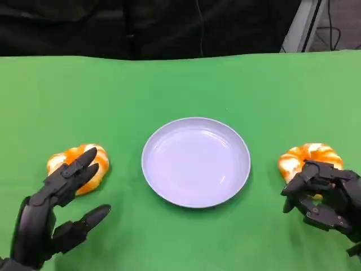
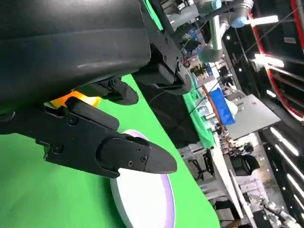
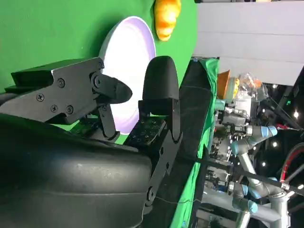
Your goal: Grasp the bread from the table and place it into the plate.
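A round orange-and-white bread (image 1: 79,165) lies on the green table left of the pale lilac plate (image 1: 196,162). My left hand (image 1: 56,214) is open beside it, fingers spread, with one long finger lying over the bread's near side. In the left wrist view the bread (image 2: 71,99) shows just behind the fingers (image 2: 109,149), with the plate (image 2: 145,202) beyond. A second bread (image 1: 311,156) lies right of the plate. My right hand (image 1: 326,196) sits at its near edge, fingers bent and nearly closed, holding nothing. The right wrist view looks across the plate (image 3: 128,57) to the left bread (image 3: 167,16).
The green cloth (image 1: 180,84) covers the whole table and ends at a dark back edge. The plate holds nothing. Lab equipment and other robot arms (image 3: 247,142) stand well beyond the table.
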### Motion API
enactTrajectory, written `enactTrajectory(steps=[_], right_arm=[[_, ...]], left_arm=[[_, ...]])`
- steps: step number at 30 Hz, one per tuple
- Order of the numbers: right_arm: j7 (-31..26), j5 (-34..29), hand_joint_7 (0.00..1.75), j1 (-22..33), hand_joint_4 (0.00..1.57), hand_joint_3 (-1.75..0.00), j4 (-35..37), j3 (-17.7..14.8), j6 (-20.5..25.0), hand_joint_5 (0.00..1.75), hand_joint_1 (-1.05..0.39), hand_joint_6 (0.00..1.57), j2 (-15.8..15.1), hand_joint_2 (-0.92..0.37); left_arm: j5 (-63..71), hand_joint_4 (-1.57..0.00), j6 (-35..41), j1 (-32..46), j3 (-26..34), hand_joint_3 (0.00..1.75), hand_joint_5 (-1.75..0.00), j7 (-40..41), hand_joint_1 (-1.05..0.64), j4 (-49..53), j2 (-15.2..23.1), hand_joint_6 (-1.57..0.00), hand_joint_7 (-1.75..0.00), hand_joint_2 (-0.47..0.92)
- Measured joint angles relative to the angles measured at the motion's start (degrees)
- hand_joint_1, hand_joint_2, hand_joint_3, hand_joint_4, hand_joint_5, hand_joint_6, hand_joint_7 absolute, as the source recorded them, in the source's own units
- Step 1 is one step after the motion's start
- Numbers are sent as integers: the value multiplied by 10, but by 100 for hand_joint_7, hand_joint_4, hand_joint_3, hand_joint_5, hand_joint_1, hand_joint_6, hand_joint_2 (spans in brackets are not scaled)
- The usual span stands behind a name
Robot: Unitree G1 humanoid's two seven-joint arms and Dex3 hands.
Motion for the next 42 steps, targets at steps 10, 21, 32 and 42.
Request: enactTrajectory(steps=[10,21,32,42], right_arm=[[2,0,107,0,80,-69,0,0,0,148,7,86,0,-82],[2,0,108,-1,81,-72,0,-1,0,149,8,85,0,-82],[4,0,112,-1,80,-75,1,-1,-1,151,8,83,0,-80],[5,1,112,-1,80,-77,3,-2,-1,152,7,83,0,-79]], left_arm=[[215,-46,0,0,24,17,0,169,-73,-25,32,-42,0,92],[336,-47,59,0,-4,17,0,305,-74,-48,66,-42,0,92],[437,-48,165,-31,-75,22,0,429,-74,-54,102,-45,-1,92],[447,-45,213,-52,-118,23,0,453,-76,-41,126,-47,-1,92]])
